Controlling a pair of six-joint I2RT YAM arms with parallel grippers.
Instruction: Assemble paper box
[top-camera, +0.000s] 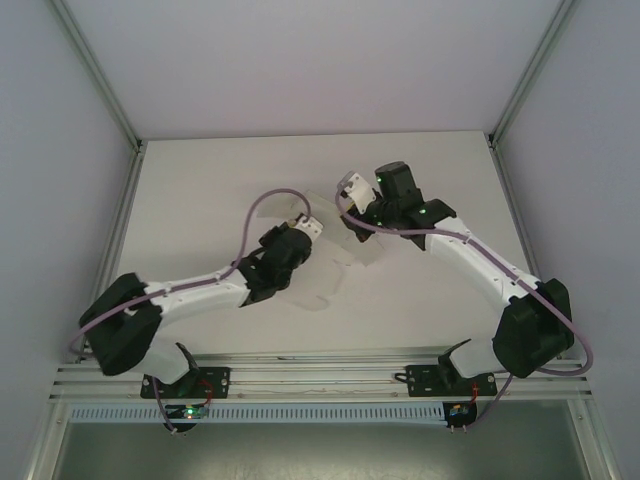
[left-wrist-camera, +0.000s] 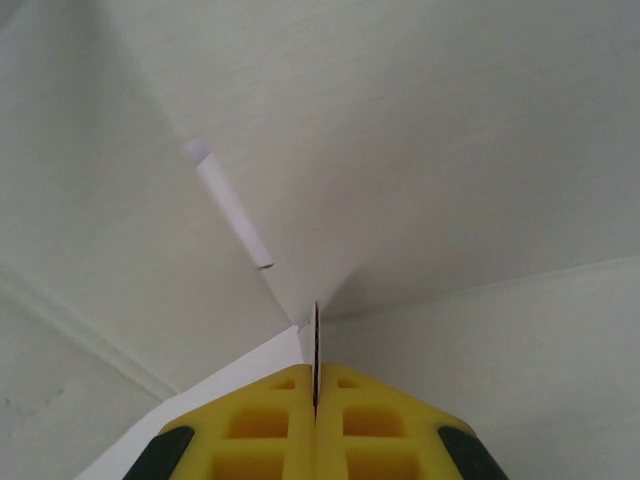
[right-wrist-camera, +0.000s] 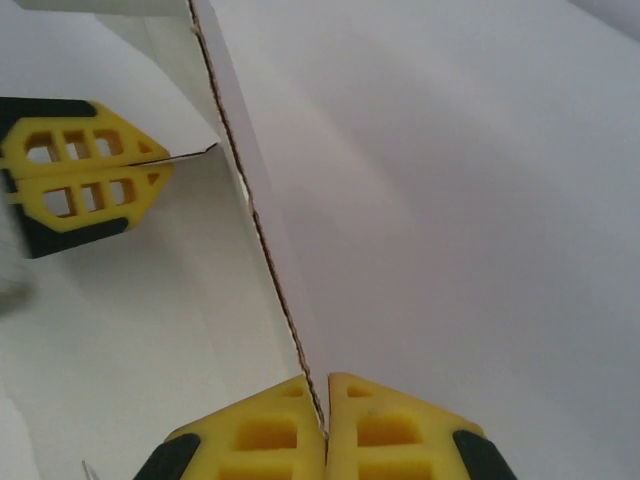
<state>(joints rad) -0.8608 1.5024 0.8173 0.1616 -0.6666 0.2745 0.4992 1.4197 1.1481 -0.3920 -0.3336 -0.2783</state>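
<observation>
Left pincer (left-wrist-camera: 315, 378): clamped on a thin edge of the paper box (left-wrist-camera: 420, 150), card pinched flat between the yellow pads (left-wrist-camera: 265, 425), no gap showing. My read: it's the more active side, moving its edge while the other side keeps its grip.

Paper box: not a box yet. It's thin white card, partly folded, held up off the counter (top-camera: 200, 190) around mid-counter between the 2 arms. Left wrist view shows 2 large panels meeting at a crease that runs down to the pads. 1 narrow tab (left-wrist-camera: 228, 205) hangs loose left of the crease, not tucked. In the right wrist view the cut edge is a brownish, slightly ragged line. In the top view it's white on white and the outline is faint.

Right pincer (right-wrist-camera: 327, 398): also squeezed onto a card edge. That long edge runs away from its pads toward upper left. The left pincer's tips show across the sheet there, gripping a flap corner well apart from the right's grip.

My read: 2 grips on different edges let 1 arm rotate a panel against the other. Looks like an early stage, walls not up and tab not seated. Risk: the card is thin, so pulling the grips apart could tear or buckle it.
</observation>
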